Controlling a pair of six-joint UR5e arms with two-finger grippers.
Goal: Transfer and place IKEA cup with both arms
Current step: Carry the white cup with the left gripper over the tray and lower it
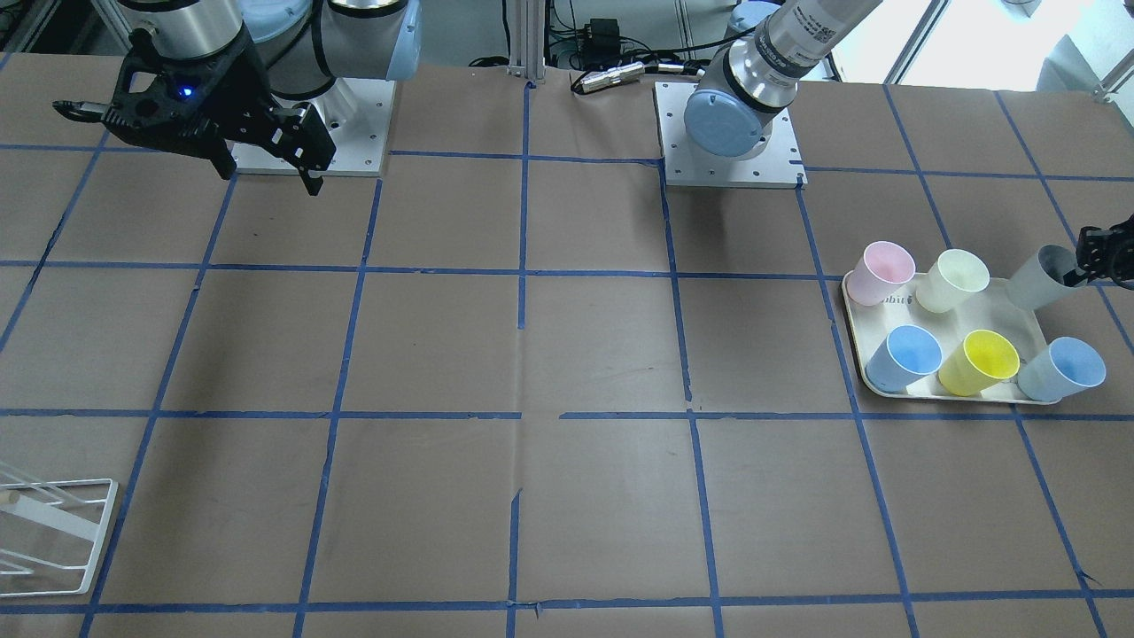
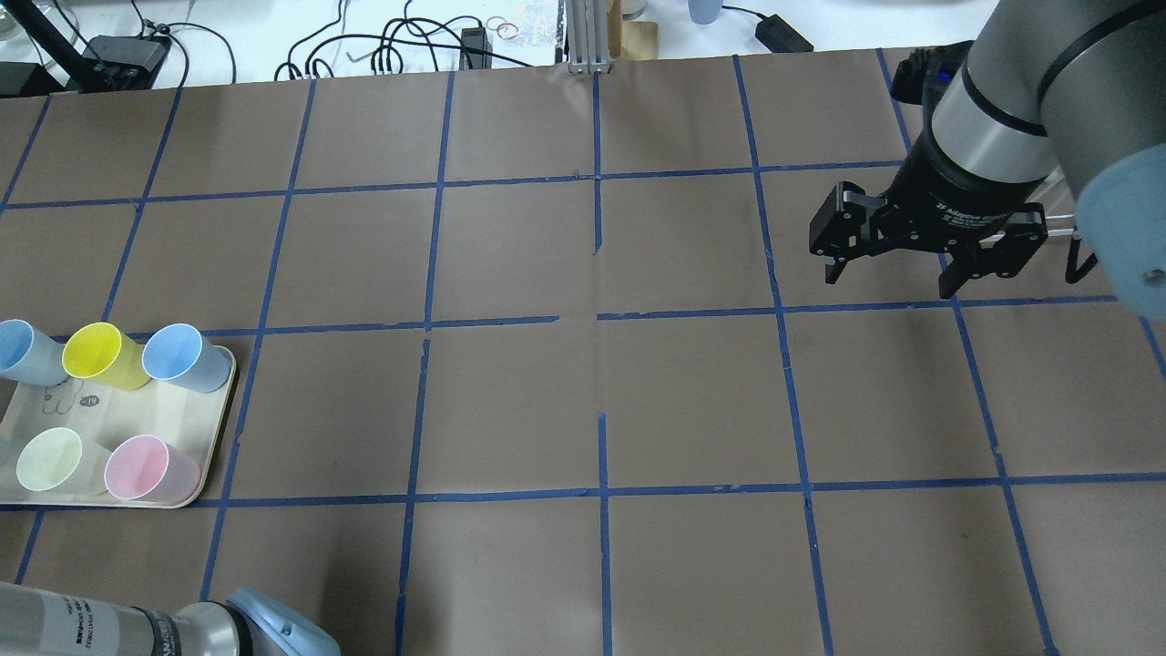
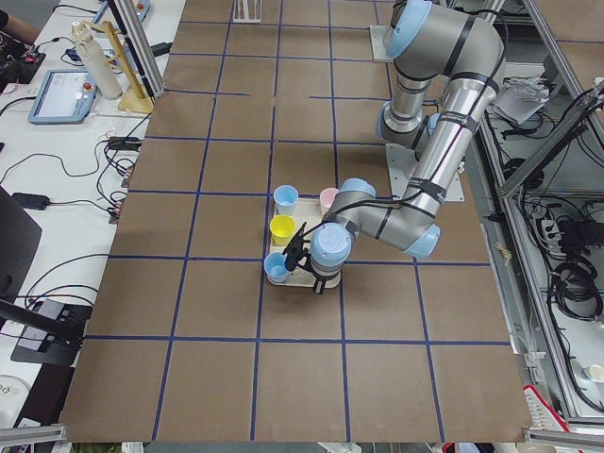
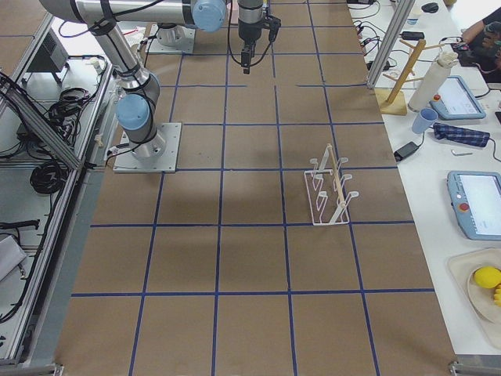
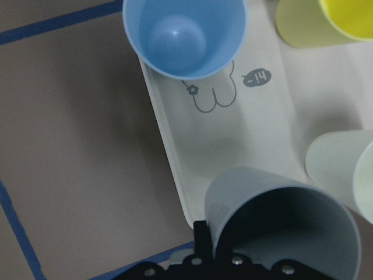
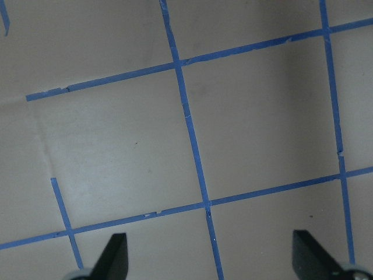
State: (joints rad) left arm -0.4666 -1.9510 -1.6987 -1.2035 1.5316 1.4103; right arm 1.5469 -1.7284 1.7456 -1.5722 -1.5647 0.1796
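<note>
**Left pincer has the grey cup by the rim, right arm waits wide open**

Over on the robot's left end of the table (image 1: 567,354), the left pincer (image 1: 1083,266) is clamped on the rim of the IKEA cup (image 1: 1038,279). One finger sits outside the wall and, as far as the wrist view lets me judge, the other sits inside. The cup hangs tilted at the corner of the cream tray (image 1: 1005,323), mouth angled up toward the pincer. It looks lifted, though I can't say for sure that its base is clear of the tray.

A rim grip makes sense here. The pale green cup (image 1: 952,280) stands just beside it, and a light blue cup (image 1: 1061,368) and the yellow cup (image 1: 979,361) fill the next row, so there's little room to close around the body. It also leaves the cup's side free.

Well apart, across the table, the right pincer (image 2: 889,281) hovers over bare taped squares. Its fingertips (image 6: 113,256) are spread wide with nothing between them, which reads as an idle arm.

The white wire rack (image 1: 53,523) sits on the right arm's side, far from the tray. My guess is the tray's the destination.

By my reckoning we're near the end, with the placing in hand. The lowering into the tray and the release are not yet done.

The thing to watch is that a tilted cup held by a thin rim could swing or slip. It could also clip the pale green cup on the way in.
</note>
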